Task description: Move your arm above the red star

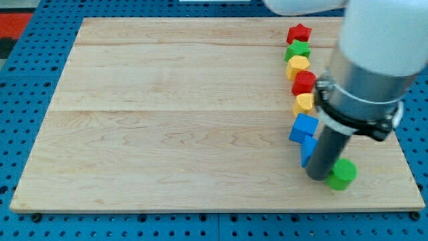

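My tool is a bare rod with nothing to open or hold; my tip (319,177) sits at the bench's (167,120) lower right, touching the green cylinder (342,174). The red star (299,33) heads the column at the view's top. Sliding straight up risks scattering that column. I count two red, two green, two yellow, two blue.

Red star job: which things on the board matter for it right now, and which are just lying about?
Belongs to the job:
- red star, at the top of the block column
- my tip, low on the board beside the green cylinder, well below the star

Just lying about:
- green star
- two yellow blocks
- red block
- two blue blocks
- green cylinder
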You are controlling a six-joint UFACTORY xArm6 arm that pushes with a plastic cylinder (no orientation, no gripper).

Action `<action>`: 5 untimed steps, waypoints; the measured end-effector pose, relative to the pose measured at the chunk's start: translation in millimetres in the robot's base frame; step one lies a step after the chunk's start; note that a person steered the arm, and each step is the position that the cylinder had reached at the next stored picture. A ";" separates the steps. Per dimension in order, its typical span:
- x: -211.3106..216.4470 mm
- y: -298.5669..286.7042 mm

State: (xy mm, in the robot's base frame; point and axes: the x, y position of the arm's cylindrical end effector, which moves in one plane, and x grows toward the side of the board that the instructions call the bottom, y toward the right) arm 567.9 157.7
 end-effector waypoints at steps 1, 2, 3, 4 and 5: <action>0.0 -43.7; 0.0 -111.5; -54.5 -135.2; -155.4 -131.4; -250.0 -131.4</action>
State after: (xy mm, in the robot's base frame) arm 317.9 26.3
